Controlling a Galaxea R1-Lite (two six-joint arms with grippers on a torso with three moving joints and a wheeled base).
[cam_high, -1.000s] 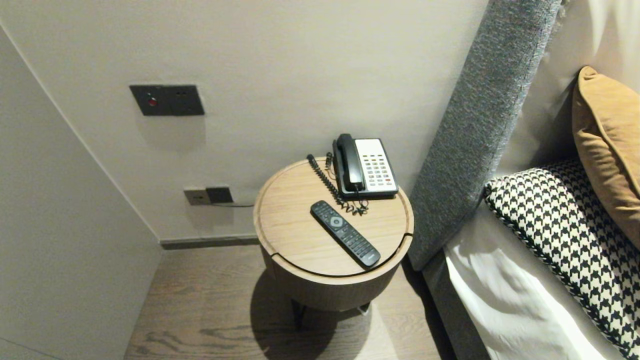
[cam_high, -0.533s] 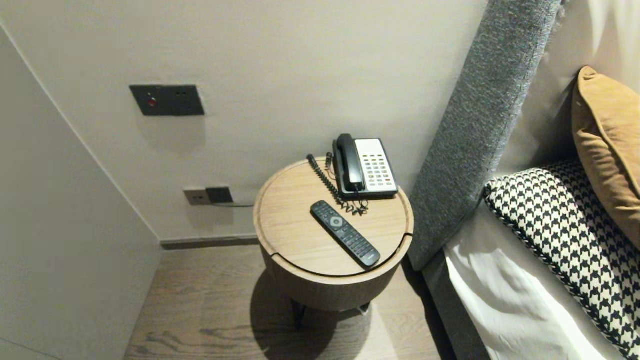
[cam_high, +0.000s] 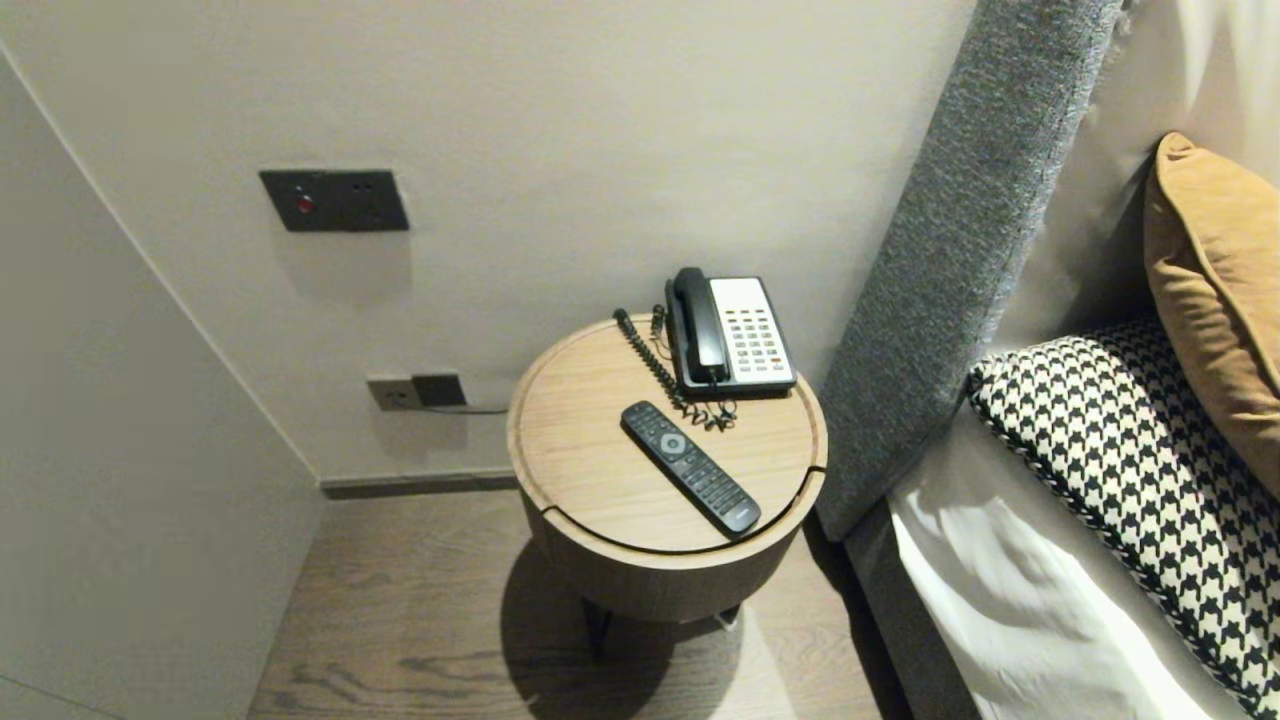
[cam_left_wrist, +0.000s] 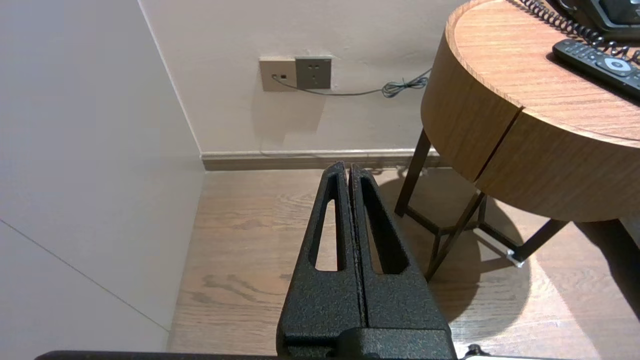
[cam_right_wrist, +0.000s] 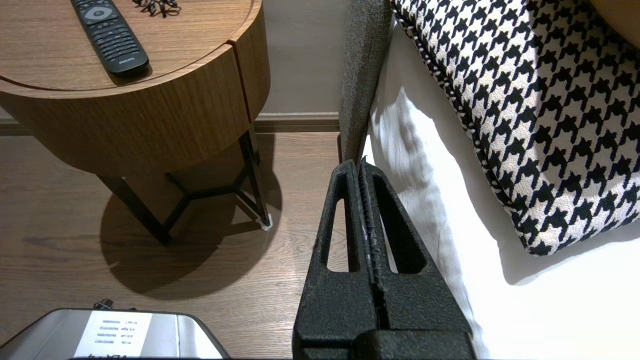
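A black remote control (cam_high: 690, 466) lies slantwise on the round wooden bedside table (cam_high: 580, 440). Behind it stands a black and white desk telephone (cam_high: 730, 333) with its coiled cord (cam_high: 662, 370) beside it. Neither arm shows in the head view. My left gripper (cam_left_wrist: 348, 167) is shut and empty, low over the wooden floor, to the left of the table (cam_left_wrist: 500, 125). My right gripper (cam_right_wrist: 361, 165) is shut and empty too, low by the bed's edge (cam_right_wrist: 430, 200), right of the table (cam_right_wrist: 150, 115). The remote (cam_right_wrist: 107, 35) shows in the right wrist view.
A grey upholstered headboard (cam_high: 960, 240) and a bed with white sheet (cam_high: 1030, 600), a houndstooth pillow (cam_high: 1140, 470) and a tan cushion (cam_high: 1220, 290) stand at the right. Wall sockets (cam_high: 415, 390) with a cable sit low on the wall. A side wall (cam_high: 120, 480) closes the left.
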